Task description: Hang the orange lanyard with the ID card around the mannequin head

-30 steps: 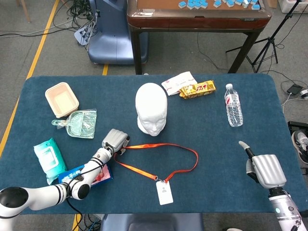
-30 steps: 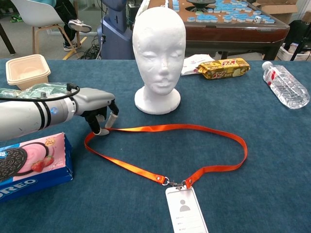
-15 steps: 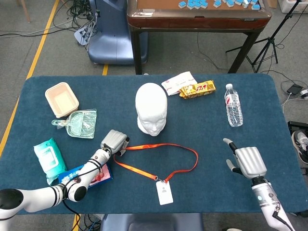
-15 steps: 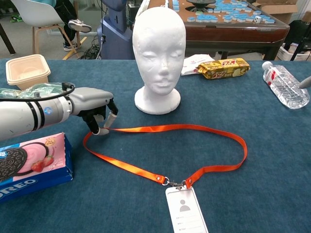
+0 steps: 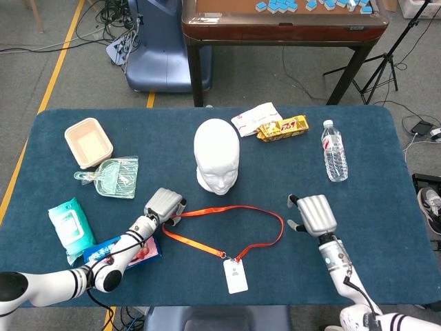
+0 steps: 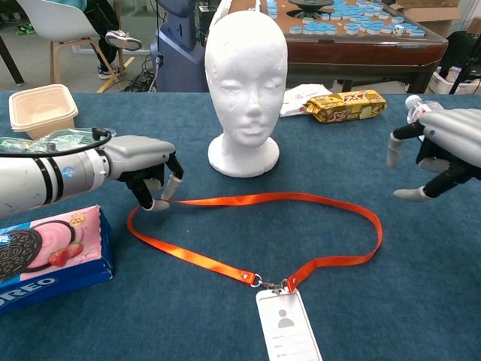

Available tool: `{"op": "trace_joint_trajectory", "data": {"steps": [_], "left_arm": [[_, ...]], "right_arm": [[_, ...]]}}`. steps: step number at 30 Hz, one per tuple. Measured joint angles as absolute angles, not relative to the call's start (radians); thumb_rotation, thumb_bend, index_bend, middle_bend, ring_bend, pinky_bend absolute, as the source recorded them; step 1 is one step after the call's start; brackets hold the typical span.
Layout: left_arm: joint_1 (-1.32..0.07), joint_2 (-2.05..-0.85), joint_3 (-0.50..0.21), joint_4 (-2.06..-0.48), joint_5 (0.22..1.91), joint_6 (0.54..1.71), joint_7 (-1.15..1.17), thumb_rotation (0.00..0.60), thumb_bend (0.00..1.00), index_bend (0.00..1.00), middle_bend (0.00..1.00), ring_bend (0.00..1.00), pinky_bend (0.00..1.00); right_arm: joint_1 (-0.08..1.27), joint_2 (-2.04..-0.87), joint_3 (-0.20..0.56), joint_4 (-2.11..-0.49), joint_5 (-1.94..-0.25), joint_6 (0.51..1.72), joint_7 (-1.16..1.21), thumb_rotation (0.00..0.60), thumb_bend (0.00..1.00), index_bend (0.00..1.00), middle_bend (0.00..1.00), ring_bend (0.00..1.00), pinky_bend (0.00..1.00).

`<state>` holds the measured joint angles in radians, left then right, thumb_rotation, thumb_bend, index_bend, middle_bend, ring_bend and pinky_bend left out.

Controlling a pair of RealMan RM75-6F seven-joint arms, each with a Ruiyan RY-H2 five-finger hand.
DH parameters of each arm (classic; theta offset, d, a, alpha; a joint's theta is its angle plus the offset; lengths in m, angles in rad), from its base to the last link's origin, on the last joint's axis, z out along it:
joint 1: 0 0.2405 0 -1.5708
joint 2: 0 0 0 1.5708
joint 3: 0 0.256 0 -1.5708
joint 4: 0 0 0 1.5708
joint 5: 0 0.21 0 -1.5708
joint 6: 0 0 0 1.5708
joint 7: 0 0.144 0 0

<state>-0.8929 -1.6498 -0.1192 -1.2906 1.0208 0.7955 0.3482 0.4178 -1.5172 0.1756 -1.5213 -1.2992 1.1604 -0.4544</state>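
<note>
On the blue table the orange lanyard is lying looped before the mannequin head — my left hand is pinching its left end to lift it, while my right hand is hovering open-fingered, empty — ready for the other side.

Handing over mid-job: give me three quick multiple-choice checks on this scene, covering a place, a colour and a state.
1. Where is the ID card?
A. flat on the table, front of the mannequin head
B. hanging from the head
C. beside the water bottle

2. The lanyard strap is:
A. blue
B. orange
C. white

3. The right hand is:
A. holding the strap
B. resting on the card
C. open, holding nothing

Key: 1 A, card lies on the cloth; 2 B, strap is orange; 3 C, fingers apart, clear of the loop, while the left hand pinches it.
</note>
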Motion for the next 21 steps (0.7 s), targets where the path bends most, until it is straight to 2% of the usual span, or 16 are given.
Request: {"op": "trace_joint_trajectory", "data": {"steps": [17,21], "left_arm": [[-0.883,-1.641,-0.123,-1.316,1.014,0.809,0.362,0.600,0.31,0.62,0.97,0.94,0.83],[-0.880,-1.640,-0.124,-1.323,1.013,0.813,0.365,0.600,0.30,0.62,0.97,0.94,0.83]], "right_arm": [[0.570,-1.777,0.239,-1.306,-1.139,1.080,-0.577,0.600,0.20,0.55,1.00,1.00,1.00],[0.597,-1.831,0.248,-1.251,-1.115,1.070,-0.582,0.600,0.23,0.55,1.00,1.00,1.00]]}}
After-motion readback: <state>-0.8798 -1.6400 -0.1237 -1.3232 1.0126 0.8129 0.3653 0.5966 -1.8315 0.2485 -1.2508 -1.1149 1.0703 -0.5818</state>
